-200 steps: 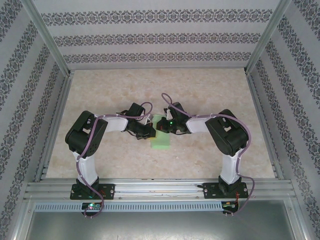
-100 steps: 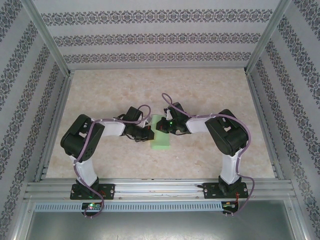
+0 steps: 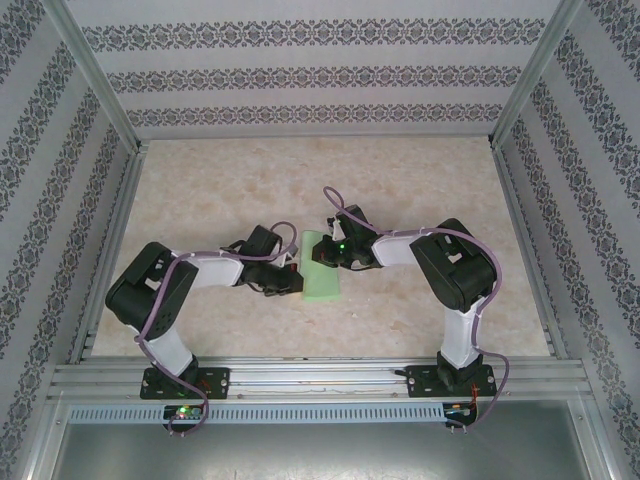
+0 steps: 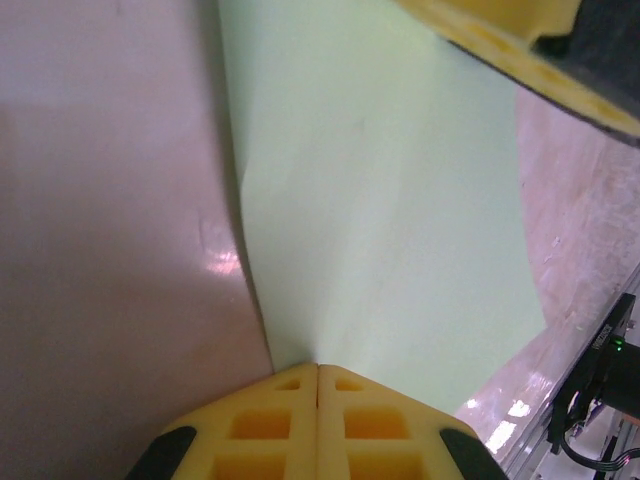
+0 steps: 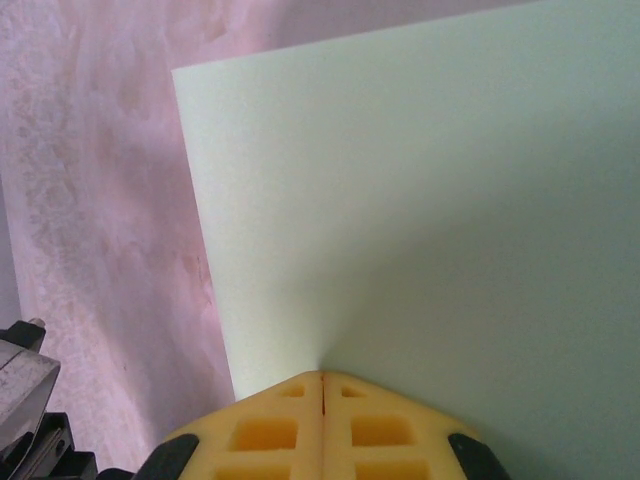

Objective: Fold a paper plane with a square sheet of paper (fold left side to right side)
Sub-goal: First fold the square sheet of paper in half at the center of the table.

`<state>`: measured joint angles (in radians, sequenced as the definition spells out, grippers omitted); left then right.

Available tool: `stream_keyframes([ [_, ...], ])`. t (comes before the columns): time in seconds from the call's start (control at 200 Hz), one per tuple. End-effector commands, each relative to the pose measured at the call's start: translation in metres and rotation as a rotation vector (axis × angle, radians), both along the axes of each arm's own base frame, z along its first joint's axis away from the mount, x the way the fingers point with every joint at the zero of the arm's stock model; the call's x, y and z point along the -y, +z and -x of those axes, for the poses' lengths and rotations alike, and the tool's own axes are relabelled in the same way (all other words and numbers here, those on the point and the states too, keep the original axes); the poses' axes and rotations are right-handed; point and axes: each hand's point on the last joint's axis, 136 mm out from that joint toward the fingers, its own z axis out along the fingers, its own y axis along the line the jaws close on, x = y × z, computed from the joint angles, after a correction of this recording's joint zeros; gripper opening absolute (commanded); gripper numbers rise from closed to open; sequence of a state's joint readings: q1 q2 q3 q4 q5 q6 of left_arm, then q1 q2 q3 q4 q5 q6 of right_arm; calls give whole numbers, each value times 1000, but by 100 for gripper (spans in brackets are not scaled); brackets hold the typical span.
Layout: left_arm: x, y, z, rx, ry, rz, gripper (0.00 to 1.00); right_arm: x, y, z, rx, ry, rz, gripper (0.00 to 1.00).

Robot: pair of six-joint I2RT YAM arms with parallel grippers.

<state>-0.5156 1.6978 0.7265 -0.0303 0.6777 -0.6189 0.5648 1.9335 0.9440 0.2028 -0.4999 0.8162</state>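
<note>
The square sheet of paper [image 3: 322, 272] is light green and lies on the table as a narrow upright rectangle, seemingly folded in half. My left gripper [image 3: 296, 280] is shut, its tips resting on the paper's left edge [image 4: 250, 300] near the front. My right gripper [image 3: 322, 254] is shut too, pressing down on the paper [image 5: 430, 200] near its far part. In the left wrist view my left gripper [image 4: 318, 366] touches the sheet [image 4: 380, 200], and a right finger [image 4: 500, 30] shows at the top. My right gripper [image 5: 322, 375] holds the paper in place. A paper plane is out of view.
The marbled tabletop [image 3: 250, 180] is bounded by patterned walls on three sides and an aluminium rail [image 3: 320, 378] at the near edge. Both arm bases [image 3: 184, 380] [image 3: 452, 378] stand on that rail.
My left gripper has slid along the paper's left edge toward the near side, its elbow swinging out left and lower. The right arm and the paper have stayed put.
</note>
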Motion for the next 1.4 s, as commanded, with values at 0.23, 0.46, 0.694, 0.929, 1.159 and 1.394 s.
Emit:
stream_keyframes([
  [0.23, -9, 27, 1, -49, -16, -126, 4, 36, -46, 11, -86, -48, 159, 0],
  [0.46, 14, 28, -15, -49, -44, -44, 4, 35, -46, 11, -84, -49, 159, 0],
  [0.694, 23, 5, -4, -109, -62, -17, 4, 34, -47, 12, -86, -45, 165, 0],
  [0.929, 3, -23, 30, -184, -42, -69, 4, 37, -49, 14, -94, -44, 182, 0],
  [1.159, -9, -28, 58, -221, -51, -92, 4, 40, -51, 16, -99, -40, 197, 0],
  [1.394, -8, -10, 61, -200, -64, -60, 5, 39, -50, 16, -96, -30, 192, 0],
])
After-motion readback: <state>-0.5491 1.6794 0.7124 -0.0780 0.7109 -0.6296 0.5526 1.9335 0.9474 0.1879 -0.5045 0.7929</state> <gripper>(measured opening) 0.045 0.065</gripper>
